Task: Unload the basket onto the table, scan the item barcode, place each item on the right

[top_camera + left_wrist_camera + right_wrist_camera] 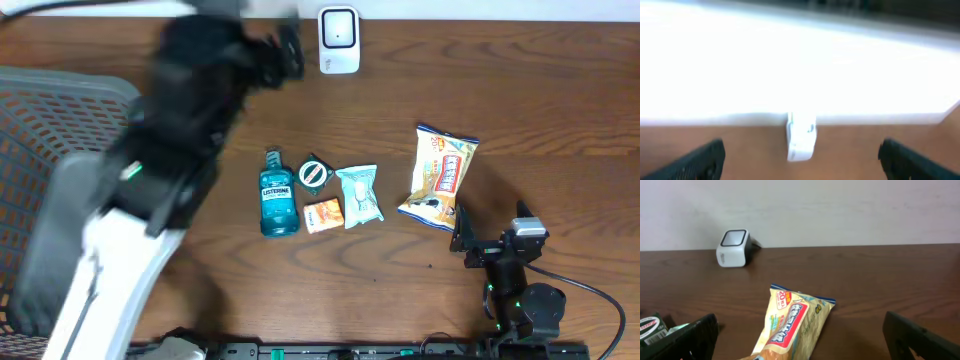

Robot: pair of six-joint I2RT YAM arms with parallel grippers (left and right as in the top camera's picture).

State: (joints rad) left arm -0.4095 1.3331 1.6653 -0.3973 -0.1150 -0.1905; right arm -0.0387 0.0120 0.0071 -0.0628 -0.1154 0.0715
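Observation:
A white barcode scanner stands at the table's far edge. It shows blurred in the left wrist view and at the upper left of the right wrist view. Items lie in a row mid-table: a blue mouthwash bottle, a small dark green box with a round white label, a small orange box, a pale green packet and a yellow snack bag. My left gripper is open and empty, just short of the scanner. My right gripper is open near the table's front, and the snack bag lies ahead between its fingers.
A grey mesh basket fills the left side of the table. My left arm, blurred, stretches from the front left toward the scanner. A white wall rises behind the table's far edge.

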